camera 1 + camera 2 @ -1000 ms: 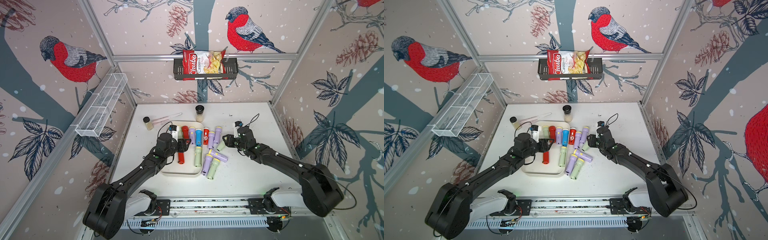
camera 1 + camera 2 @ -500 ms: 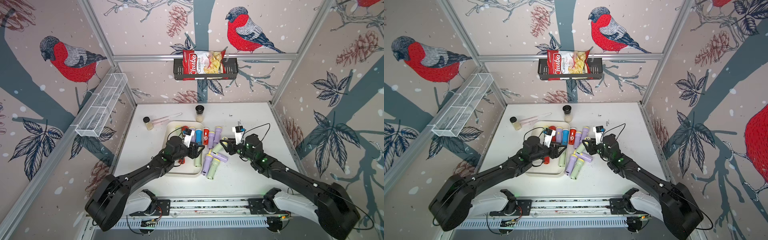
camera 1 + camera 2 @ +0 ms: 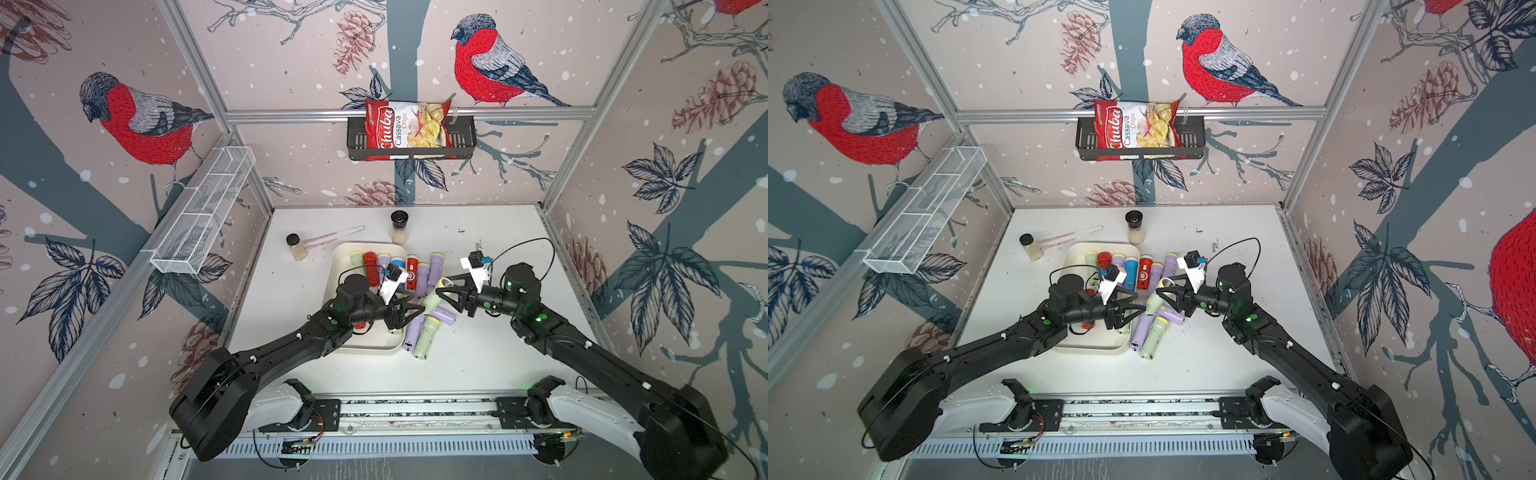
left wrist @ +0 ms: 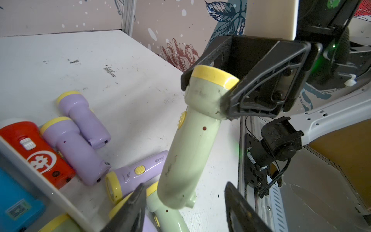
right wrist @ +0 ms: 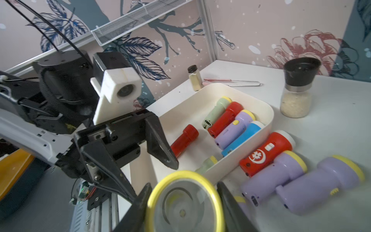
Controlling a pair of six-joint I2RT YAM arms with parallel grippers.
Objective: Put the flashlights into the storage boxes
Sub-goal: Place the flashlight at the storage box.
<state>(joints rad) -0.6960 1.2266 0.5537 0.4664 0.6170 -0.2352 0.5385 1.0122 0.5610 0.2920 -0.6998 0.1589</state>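
Observation:
My right gripper is shut on the yellow head of a pale green flashlight, held tilted above the table beside the tray. My left gripper is open, and its fingers are just short of that flashlight's tail. The cream storage box holds green, red, lilac and blue flashlights at its far end, a red one in its middle and a green one by its wall. Outside lie a red flashlight, two lilac ones and a small heap.
Two black-capped jars and a pink tool stand behind the tray. A white wire mesh basket hangs on the left wall. A black wall basket with a chips bag hangs at the back.
My right gripper has lifted the pale green flashlight off the table and carried it toward the left arm. My left gripper has swung from over the tray to face it.

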